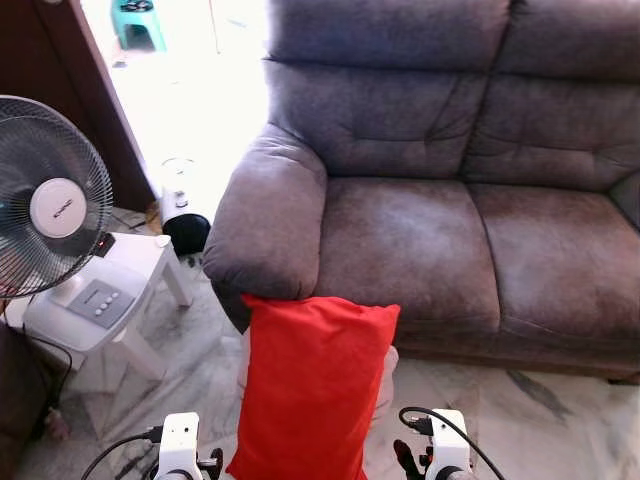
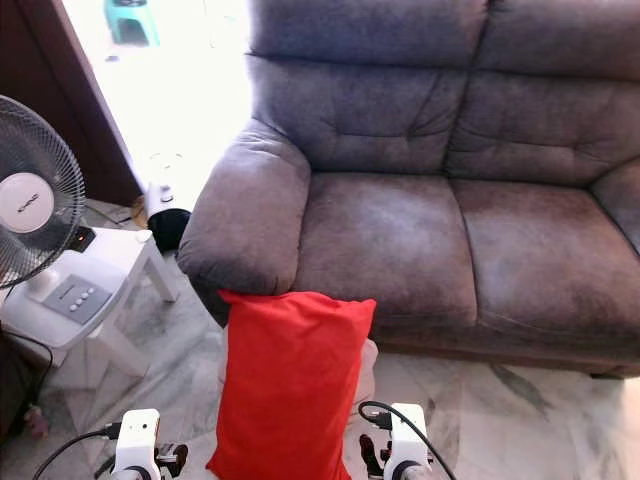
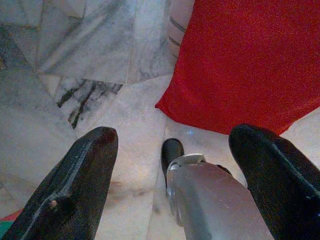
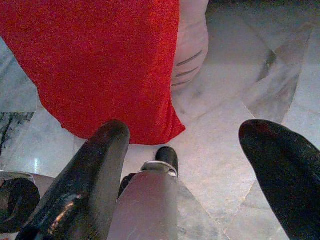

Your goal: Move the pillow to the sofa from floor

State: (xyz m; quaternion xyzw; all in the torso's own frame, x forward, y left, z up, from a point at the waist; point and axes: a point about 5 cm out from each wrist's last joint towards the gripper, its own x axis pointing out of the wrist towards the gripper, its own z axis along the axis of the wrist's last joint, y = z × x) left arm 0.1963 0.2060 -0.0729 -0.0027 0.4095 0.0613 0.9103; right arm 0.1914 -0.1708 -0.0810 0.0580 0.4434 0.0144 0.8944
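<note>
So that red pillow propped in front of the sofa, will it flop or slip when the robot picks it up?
The red pillow looks soft and plump, so it will probably sag if pinched at one edge. Its cloth cover looks matte, so slipping seems unlikely. It stands on end, leaning on a pale stuffed thing, and a nudge could tip it onto the marble floor. It is probably light for its size.

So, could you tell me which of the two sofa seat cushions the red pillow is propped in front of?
The left seat cushion, the one beside the armrest. The red pillow stands on the floor against a pale stuffed thing, partly in front of the armrest; the right seat cushion has nothing before it.
</note>
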